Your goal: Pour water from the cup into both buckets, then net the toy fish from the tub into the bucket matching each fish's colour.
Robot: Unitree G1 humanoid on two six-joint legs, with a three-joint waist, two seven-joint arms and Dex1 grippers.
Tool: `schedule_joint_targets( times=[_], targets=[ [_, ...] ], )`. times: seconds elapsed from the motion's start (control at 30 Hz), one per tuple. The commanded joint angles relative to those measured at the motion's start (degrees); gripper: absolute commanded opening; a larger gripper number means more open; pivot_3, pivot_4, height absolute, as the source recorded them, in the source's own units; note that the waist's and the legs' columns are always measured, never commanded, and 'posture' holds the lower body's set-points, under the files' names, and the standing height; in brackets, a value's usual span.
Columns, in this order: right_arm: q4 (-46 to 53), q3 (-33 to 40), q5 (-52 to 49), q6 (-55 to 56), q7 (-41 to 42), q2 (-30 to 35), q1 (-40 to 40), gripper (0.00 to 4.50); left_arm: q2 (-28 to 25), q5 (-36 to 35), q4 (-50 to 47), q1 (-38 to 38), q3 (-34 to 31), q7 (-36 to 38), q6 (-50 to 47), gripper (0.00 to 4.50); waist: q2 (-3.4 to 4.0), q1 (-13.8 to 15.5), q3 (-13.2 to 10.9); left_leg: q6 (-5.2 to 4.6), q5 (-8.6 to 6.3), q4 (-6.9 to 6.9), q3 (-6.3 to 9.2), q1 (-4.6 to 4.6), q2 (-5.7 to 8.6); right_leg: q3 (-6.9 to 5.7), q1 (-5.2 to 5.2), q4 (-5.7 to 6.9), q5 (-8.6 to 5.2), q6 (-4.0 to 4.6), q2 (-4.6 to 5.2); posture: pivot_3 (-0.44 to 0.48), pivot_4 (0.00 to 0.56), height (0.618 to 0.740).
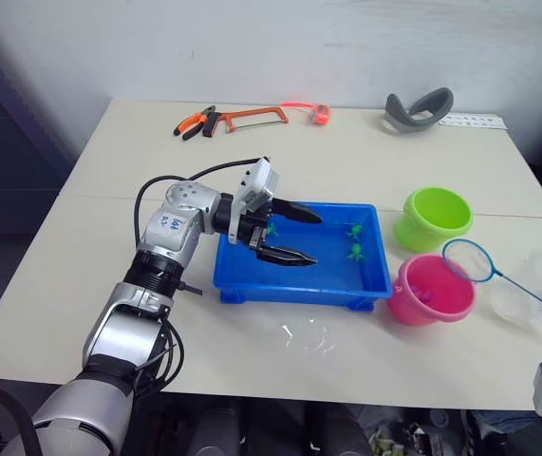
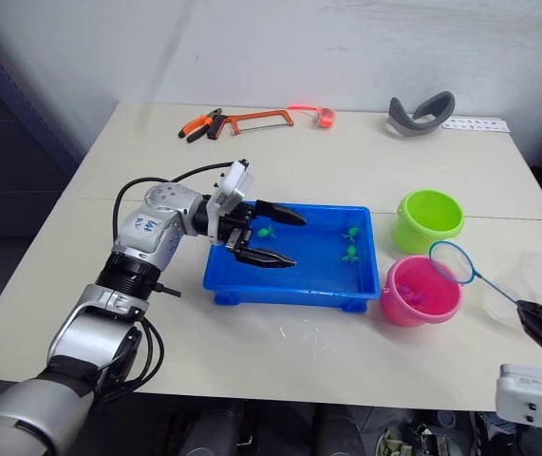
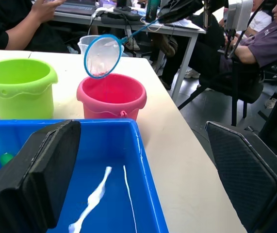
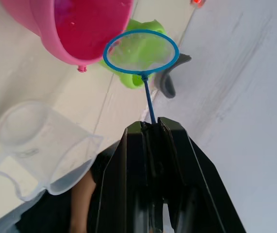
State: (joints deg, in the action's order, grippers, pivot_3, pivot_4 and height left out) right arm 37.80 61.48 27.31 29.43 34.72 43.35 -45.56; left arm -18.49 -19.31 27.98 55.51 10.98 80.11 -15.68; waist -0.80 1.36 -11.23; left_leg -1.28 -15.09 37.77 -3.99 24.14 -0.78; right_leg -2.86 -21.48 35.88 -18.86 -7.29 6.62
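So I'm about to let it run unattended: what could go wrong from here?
The net hangs over the pink bucket's far rim, so a low sweep back to the tub could tip that bucket. The open left claw sits inside the tub, in the net's way. Only green fish are visible there.

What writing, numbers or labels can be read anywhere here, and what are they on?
No text can be read for certain.
Blue marks on the white sticker of the left arm: too small and blurred to read.
Fine markings on the pale strip at the table's far edge, beside the grey curved object: too small to read.
The blue tub, green bucket, pink bucket and clear cup show no lettering.
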Motion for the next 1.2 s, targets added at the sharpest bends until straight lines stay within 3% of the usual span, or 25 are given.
schedule_joint_targets(
  times=[0.03, 0.07, 0.2, 0.27, 0.4, 0.6, 0.73, 0.97, 1.2],
  targets=[
    [-2.0, 2.4, -3.8, -1.4, 1.4, 0.7, 1.4, 0.00, -0.6, -0.2, -1.3, 0.6, -1.6, -0.4, 0.2, 4.48, 0.00, 0.0, 0.0, 0.00, 0.00, 0.00, 0.01, 0.00, 0.00, -0.01, 0.01, 0.01, 0.00, 0.00, 0.00, 0.000, 0.150, 0.740],
    [-2.5, 2.6, -5.0, -2.1, 2.0, 0.9, 1.8, 0.00, -0.7, -0.2, -1.4, 0.5, -1.6, -0.4, 0.1, 4.48, 0.00, 0.0, 0.0, 0.00, 0.00, 0.01, 0.01, 0.00, 0.00, -0.01, 0.01, 0.01, 0.00, 0.00, 0.00, 0.000, 0.150, 0.740],
    [5.2, -3.8, -33.9, -24.1, 9.2, 2.7, 6.3, 0.00, -2.4, 1.0, -0.6, -0.6, -1.7, -0.8, 0.1, 4.48, 0.01, -0.2, 0.0, -0.01, 0.00, 0.08, 0.04, -0.02, -0.04, 0.00, 0.04, 0.08, 0.00, 0.00, 0.02, 0.000, 0.150, 0.740],
    [8.1, -5.7, -38.9, -33.0, 8.8, 4.2, 9.9, 0.00, -3.1, 1.2, -0.7, -1.1, -1.8, -1.1, -0.2, 4.48, 0.01, -0.5, 0.0, -0.01, 0.00, 0.08, 0.06, -0.06, -0.12, -0.01, 0.07, 0.11, 0.01, 0.01, 0.00, 0.000, 0.150, 0.740],
    [13.1, -15.5, -62.9, -59.2, -0.4, 7.2, 20.1, 0.00, -5.9, 1.8, -4.1, -3.4, -1.7, -1.8, -2.7, 4.48, 0.01, -0.6, 0.0, -0.06, -0.01, 0.13, 0.12, -0.06, -0.13, -0.03, 0.08, 0.18, 0.01, 0.03, 0.04, 0.000, 0.150, 0.740],
    [9.1, -29.0, -92.7, -79.9, -19.3, 8.9, 34.6, 0.00, -8.7, 1.0, -11.4, -7.0, -2.6, -4.7, -6.4, 4.48, 0.01, -0.2, 0.0, -0.05, -0.01, 0.16, 0.34, 0.07, -0.08, 0.04, 0.07, 0.15, -0.04, 0.13, 0.66, 0.000, 0.150, 0.740],
    [2.9, -37.3, -106.4, -85.1, -33.8, 8.3, 44.0, 0.00, -9.1, 0.5, -15.4, -8.7, -3.4, -7.2, -7.9, 4.48, -0.02, 0.0, 0.0, -0.14, 0.01, 0.20, 0.27, 0.12, 0.09, -0.17, 0.08, 0.12, -0.02, 0.10, 0.80, 0.000, 0.150, 0.740],
    [-2.8, -45.4, -133.4, -80.2, -54.1, 10.3, 46.5, 0.00, -9.2, 0.2, -19.2, -10.2, -4.0, -10.9, -9.1, 4.48, -0.02, -0.1, 0.0, -0.23, 0.03, 0.19, 0.19, 0.12, 0.12, -0.42, 0.08, 0.10, 0.01, 0.04, 0.79, 0.000, 0.150, 0.740],
    [-6.8, -48.8, -140.3, -75.3, -65.2, 11.3, 45.2, 0.00, -9.6, -0.1, -20.1, -10.8, -4.9, -12.1, -9.0, 4.48, -0.02, -0.1, 0.0, -0.30, 0.05, 0.19, 0.13, 0.12, 0.11, -0.40, 0.07, 0.11, 0.01, 0.03, 0.53, 0.000, 0.150, 0.740]
  ],
)
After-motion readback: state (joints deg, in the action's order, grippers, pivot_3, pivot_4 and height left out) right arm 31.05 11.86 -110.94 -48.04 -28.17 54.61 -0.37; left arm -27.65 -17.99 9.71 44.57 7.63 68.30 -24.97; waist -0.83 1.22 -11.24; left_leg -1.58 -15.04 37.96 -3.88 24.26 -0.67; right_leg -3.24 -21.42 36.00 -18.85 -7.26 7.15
